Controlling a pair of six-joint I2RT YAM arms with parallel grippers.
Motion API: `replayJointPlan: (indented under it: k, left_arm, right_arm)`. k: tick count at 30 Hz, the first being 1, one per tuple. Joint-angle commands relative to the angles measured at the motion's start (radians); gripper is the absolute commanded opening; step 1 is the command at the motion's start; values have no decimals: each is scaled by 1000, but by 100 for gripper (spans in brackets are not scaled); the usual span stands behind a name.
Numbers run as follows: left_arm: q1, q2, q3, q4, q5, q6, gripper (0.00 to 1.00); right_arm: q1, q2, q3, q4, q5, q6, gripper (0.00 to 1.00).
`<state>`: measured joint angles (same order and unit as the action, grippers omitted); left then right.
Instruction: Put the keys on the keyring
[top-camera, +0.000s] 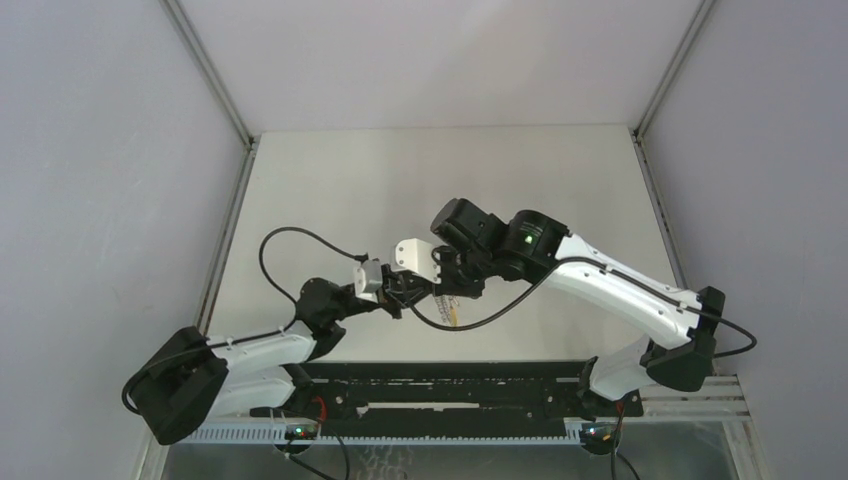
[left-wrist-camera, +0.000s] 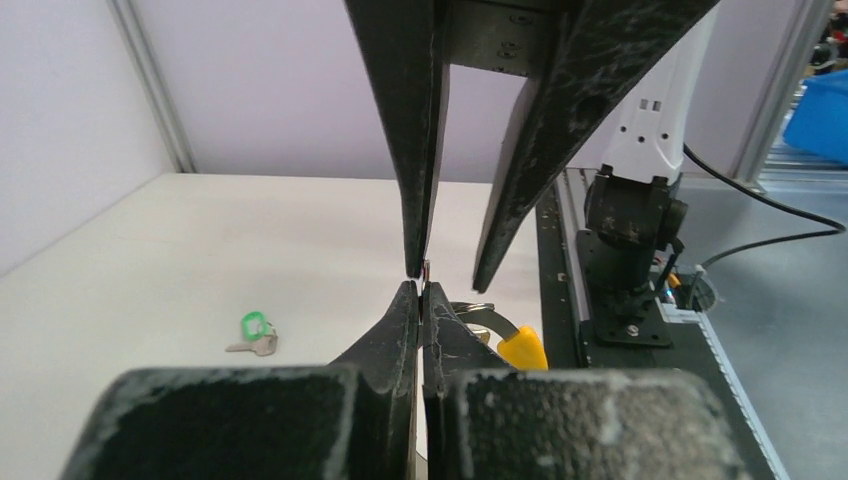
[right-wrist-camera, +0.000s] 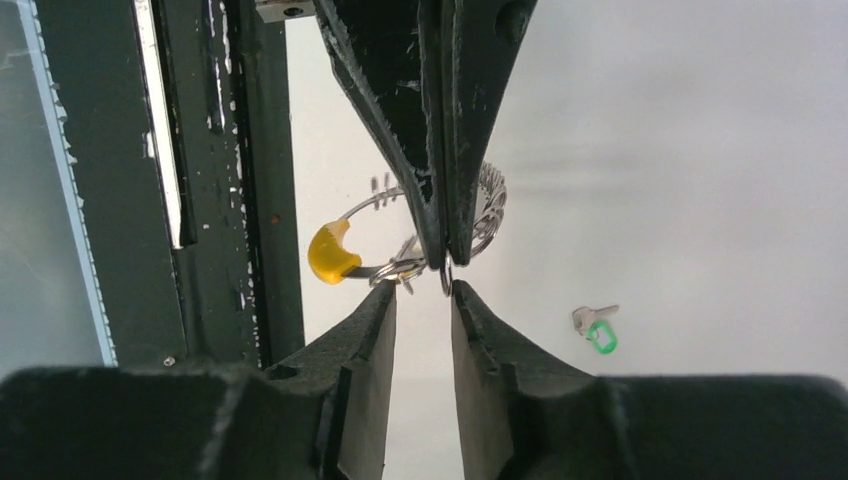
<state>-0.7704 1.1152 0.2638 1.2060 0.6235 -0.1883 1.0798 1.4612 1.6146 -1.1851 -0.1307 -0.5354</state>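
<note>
- Left gripper (right-wrist-camera: 440, 258): we see its two fingers pressed together with no gap, pinching the rim of the keyring (right-wrist-camera: 492, 200). The ring hangs behind the fingertips, clear of the table (right-wrist-camera: 700, 150).
- Right gripper (right-wrist-camera: 425, 295): it stands tip to tip with the left gripper. Its jaws are narrowly parted, and we see nothing gripped between them.
- Yellow piece (right-wrist-camera: 333, 252): it is part of the keyring, just beside the left gripper's tips and on the side toward the arm bases.
- Green key (right-wrist-camera: 598, 330): it lies flat on the table, well apart from both grippers and on the opposite side of them from the yellow piece.
- In the left wrist view, the shut left gripper (left-wrist-camera: 421, 292) has the green key (left-wrist-camera: 255, 330) off to its left.
</note>
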Motion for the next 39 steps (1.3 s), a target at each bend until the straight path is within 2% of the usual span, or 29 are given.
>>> replayJointPlan:
  k: [1, 2, 4, 10, 13, 16, 18, 20, 21, 25, 28, 30, 34, 37, 39]
  left_arm:
    - [1, -18, -39, 114, -74, 53, 0]
    - [6, -13, -50, 134, -71, 55, 0]
    - [20, -7, -70, 172, -61, 54, 0]
    - [63, -18, -95, 178, -21, 57, 0]
    - [81, -26, -98, 178, -9, 54, 0]
    - [103, -23, -97, 178, 11, 33, 0]
    - [116, -22, -96, 176, 25, 18, 0]
    - [135, -24, -93, 164, 34, 4, 0]
    - [144, -26, -91, 152, 39, -3, 0]
    - [182, -59, -90, 76, 39, -10, 0]
    - [190, -110, -68, -96, 32, 32, 0]
    - [191, -141, -53, -200, 24, 67, 0]
    - [191, -164, -55, -252, -12, 93, 0]
    - [191, -153, -37, -273, -16, 101, 0]
    - [191, -145, -31, -279, -16, 101, 0]
  right_arm:
    - [-7, -104, -29, 115, 15, 39, 29]
    - [-14, -126, -44, 141, 24, 56, 30]
    - [-35, -178, -91, 220, 46, 80, 39]
    - [-132, -402, -298, 559, 97, 190, 51]
    - [-234, -523, -452, 760, 71, 289, 63]
    - [-327, -584, -550, 874, 61, 395, 69]
    - [-368, -601, -599, 917, 143, 512, 81]
    - [-412, -603, -642, 938, 170, 565, 95]
    - [-434, -600, -664, 946, 183, 586, 99]
    - [-530, -528, -685, 903, 187, 648, 100]
    - [-642, -445, -685, 866, 71, 706, 96]
    - [-738, -371, -685, 848, -7, 750, 89]
    - [-864, -200, -664, 819, -127, 861, 74]
    - [-900, -100, -660, 830, -191, 939, 67]
    - [-898, -53, -659, 838, -166, 958, 62]
